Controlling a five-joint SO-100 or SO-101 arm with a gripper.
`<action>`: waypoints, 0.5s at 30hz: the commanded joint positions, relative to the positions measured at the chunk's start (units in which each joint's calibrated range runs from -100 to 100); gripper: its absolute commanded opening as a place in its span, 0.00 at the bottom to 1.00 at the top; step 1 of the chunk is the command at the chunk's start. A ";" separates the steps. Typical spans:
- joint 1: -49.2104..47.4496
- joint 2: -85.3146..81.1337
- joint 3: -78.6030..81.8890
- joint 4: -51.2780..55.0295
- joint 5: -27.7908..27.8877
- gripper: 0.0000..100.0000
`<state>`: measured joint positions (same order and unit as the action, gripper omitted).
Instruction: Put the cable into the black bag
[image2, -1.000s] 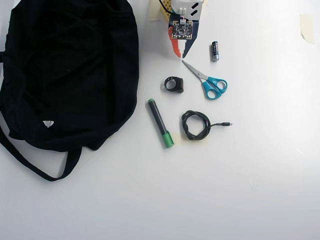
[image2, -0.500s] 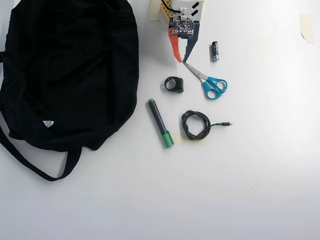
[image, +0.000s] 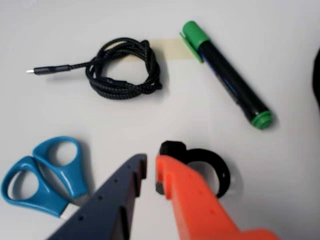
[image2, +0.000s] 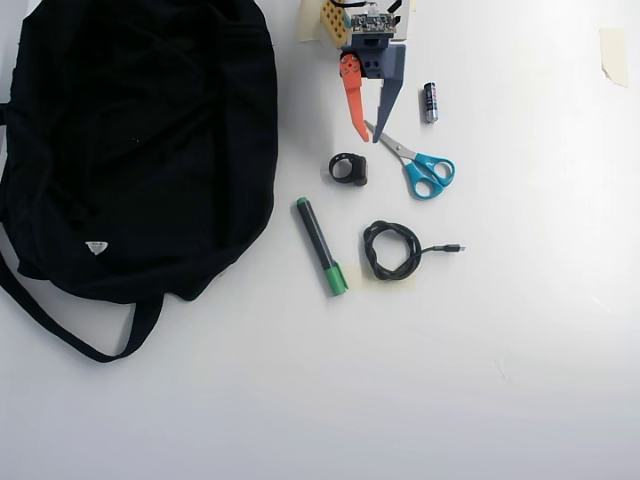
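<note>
The cable (image2: 391, 250) lies flat on the white table (image2: 520, 360), wound in a small loop w/ its plug tail pointing right in the overhead view. It's well ahead of my gripper (image2: 368, 136), nothing touching it, a bit of tan tape under the loop. In the wrist view the cable (image: 122, 70) sits far up the frame from my fingertips, tail pointing left there.

The black bag (image2: 135, 150) is off to the left of my gripper in the overhead view, well apart from the cable, strap trailing toward the bottom left, small white tag showing.

My gripper (image: 151, 167) hangs w/ jaws slightly parted, a narrow gap btwn orange and dark blue fingers, holding nothing.

Closest to me: a chunky black ring (image: 207, 167), just beside and partly behind my orange finger in the wrist view. The blue-handled scissors (image2: 420, 165) lie just on the other side, blade tips near my dark finger. The black-and-green marker (image2: 321, 246) lies btwn bag and cable, beyond the ring. A small battery (image2: 430, 102) sits to the right of my gripper in the overhead view.
</note>
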<state>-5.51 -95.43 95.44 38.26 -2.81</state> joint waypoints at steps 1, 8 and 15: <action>-0.40 9.04 -8.83 -4.15 -0.18 0.02; -1.97 29.62 -31.02 -5.96 -0.18 0.02; -3.84 47.14 -48.36 -10.95 -0.18 0.02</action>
<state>-8.30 -55.17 56.13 30.79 -2.81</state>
